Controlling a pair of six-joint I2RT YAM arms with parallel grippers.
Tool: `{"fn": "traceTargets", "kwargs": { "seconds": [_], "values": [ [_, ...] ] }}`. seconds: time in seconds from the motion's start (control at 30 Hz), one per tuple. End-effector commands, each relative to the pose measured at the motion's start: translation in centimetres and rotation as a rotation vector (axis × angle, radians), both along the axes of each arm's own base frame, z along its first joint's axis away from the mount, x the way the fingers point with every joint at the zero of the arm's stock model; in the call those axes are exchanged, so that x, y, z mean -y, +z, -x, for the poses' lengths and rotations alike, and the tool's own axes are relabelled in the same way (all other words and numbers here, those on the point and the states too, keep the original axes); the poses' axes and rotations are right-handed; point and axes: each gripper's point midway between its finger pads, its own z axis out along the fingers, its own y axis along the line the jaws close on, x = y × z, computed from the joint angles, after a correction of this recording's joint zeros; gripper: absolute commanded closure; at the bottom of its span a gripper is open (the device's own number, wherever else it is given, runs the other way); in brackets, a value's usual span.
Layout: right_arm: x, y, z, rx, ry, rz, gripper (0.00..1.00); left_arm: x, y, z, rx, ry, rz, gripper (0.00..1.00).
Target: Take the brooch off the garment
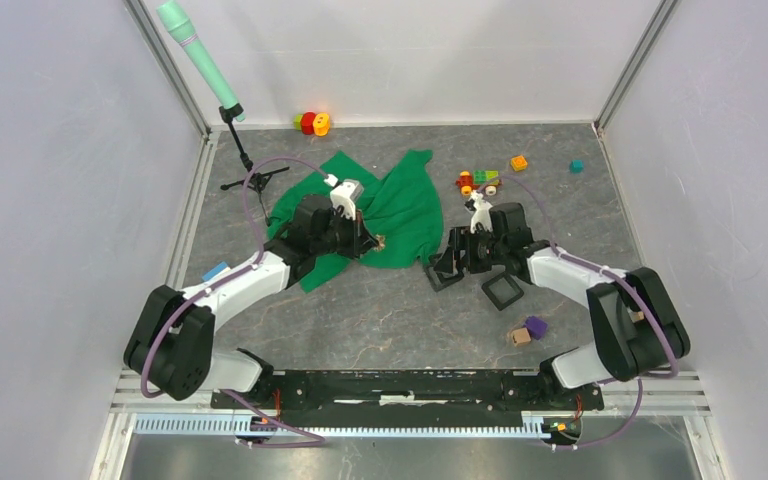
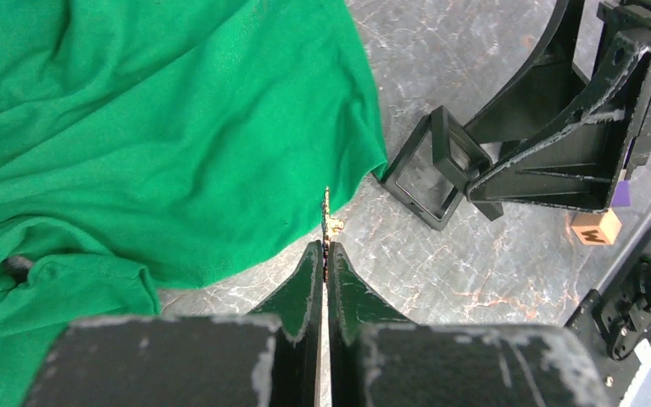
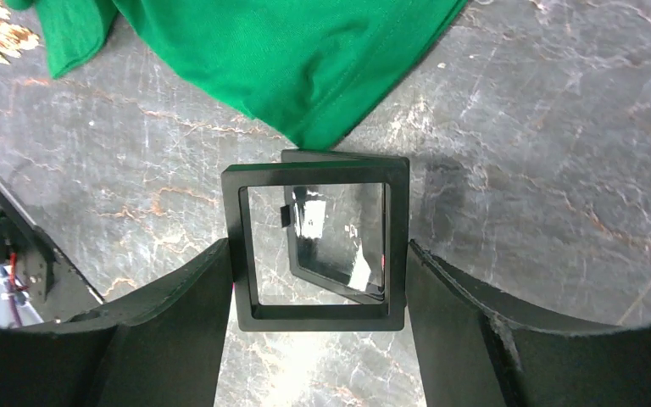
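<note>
The left jaws are pressed shut on the brooch (image 2: pixel 328 222), a thin gold sliver standing up from their tips at the hem of the garment (image 2: pixel 178 127). Seen edge-on, its shape cannot be made out, nor whether it touches the cloth. The left arm (image 1: pixel 250 280) reaches forward and rightward, wrist low. The right jaws stand wide, gripping a black square frame (image 3: pixel 314 315) by its sides above the tabletop (image 3: pixel 559 127), beside the garment's corner. The right arm (image 1: pixel 570 270) stretches leftward, low.
</note>
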Motion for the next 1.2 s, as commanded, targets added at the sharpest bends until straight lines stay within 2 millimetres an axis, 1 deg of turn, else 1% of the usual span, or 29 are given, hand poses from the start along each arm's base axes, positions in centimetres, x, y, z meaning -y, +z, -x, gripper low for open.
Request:
{"fn": "traceTargets", "kwargs": {
  "seconds": [0.0,0.07,0.1,0.23,0.27,0.33,0.4,0.43,0.47,0.5,0.53,0.6,0.7,0.8,0.97,1.17],
  "values": [
    [0.5,3.4,-0.5,0.066,-0.045,-0.101,0.38,1.4,2.2,0.7,0.074,-0.079,0.064,0.98],
    [1.0,3.7,-0.2,0.066,-0.054,-0.117,0.39,1.7,2.3,1.4,0.081,-0.1,0.064,0.98],
    [0.9,3.9,0.1,0.062,-0.045,-0.128,0.39,1.9,2.4,1.7,0.092,-0.114,0.064,0.98],
    [-0.2,4.3,1.8,0.02,-0.008,-0.227,0.38,2.1,2.7,2.5,0.176,-0.121,0.024,0.98],
    [-0.6,4.4,2.2,0.006,-0.002,-0.261,0.38,2.0,2.9,2.4,0.21,-0.111,0.018,0.98],
    [-1.1,4.7,2.7,-0.024,0.006,-0.314,0.38,1.8,3.3,2.4,0.294,-0.1,0.006,0.98],
    [-1.7,5.0,3.0,-0.046,0.01,-0.375,0.38,1.4,3.2,2.4,0.391,-0.095,-0.017,0.98],
    [-1.9,5.1,3.2,-0.061,0.004,-0.405,0.39,1.5,3.7,2.5,0.454,-0.108,-0.008,0.98],
    [-2.2,5.3,3.3,-0.07,0.001,-0.431,0.39,1.6,3.5,3.0,0.51,-0.141,-0.011,0.98],
    [-2.4,5.4,3.3,-0.071,0.0,-0.454,0.4,1.8,3.9,3.4,0.583,-0.174,-0.005,0.98],
    [-2.6,5.5,3.3,-0.079,-0.002,-0.47,0.4,1.6,3.9,3.5,0.653,-0.192,-0.021,0.98],
    [-3.0,5.3,3.4,-0.09,0.002,-0.482,0.4,1.7,3.7,4.0,0.716,-0.235,-0.041,0.98],
    [-4.1,4.9,3.6,-0.117,0.023,-0.498,0.41,2.3,2.6,4.3,0.723,-0.313,-0.089,0.98],
    [-5.1,5.0,3.6,-0.143,0.037,-0.552,0.42,3.0,2.0,4.8,0.729,-0.382,-0.099,0.96],
    [-5.9,5.0,3.1,-0.151,0.036,-0.574,0.42,3.0,1.3,4.5,0.744,-0.393,-0.138,0.94],
    [-7.0,4.4,3.2,-0.193,0.046,-0.613,0.43,4.0,0.5,4.2,0.733,-0.422,-0.136,0.96]
  ]
}}
